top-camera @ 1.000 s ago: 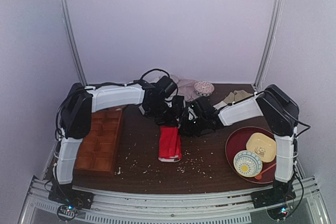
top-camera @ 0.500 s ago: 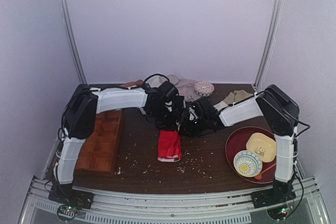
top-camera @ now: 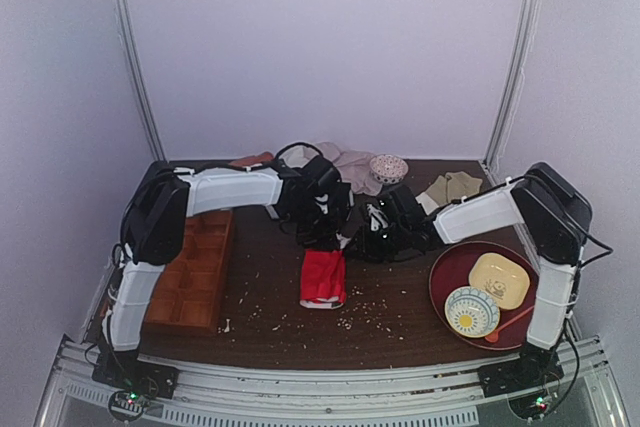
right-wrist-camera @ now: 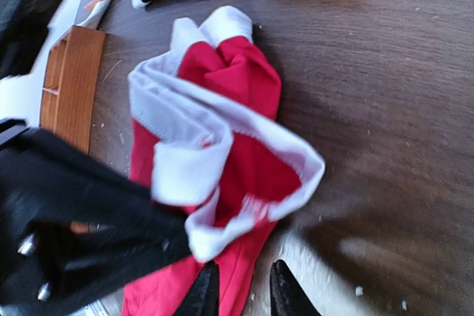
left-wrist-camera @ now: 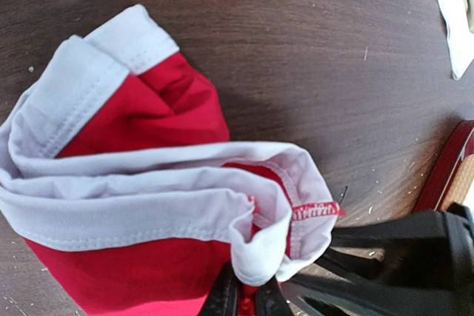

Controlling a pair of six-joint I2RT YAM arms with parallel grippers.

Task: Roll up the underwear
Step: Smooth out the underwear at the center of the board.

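Top external, left tool (top-camera: 326, 241) low, pinching underwear (top-camera: 323, 278)

Dark table (top-camera: 270, 292), underwear (top-camera: 323, 277) centre, wooden tray (top-camera: 190, 292) 9 o'clock, red plate (top-camera: 449, 266) 4 o'clock, patterned bowl (top-camera: 388, 168) 1 o'clock

Underwear (top-camera: 323, 277): far end was hidden under the left hand (top-camera: 325, 243) and right hand (top-camera: 360, 237) in the top view. Bottom edge of the left wrist view cut off its lower part; right wrist view was blurred.
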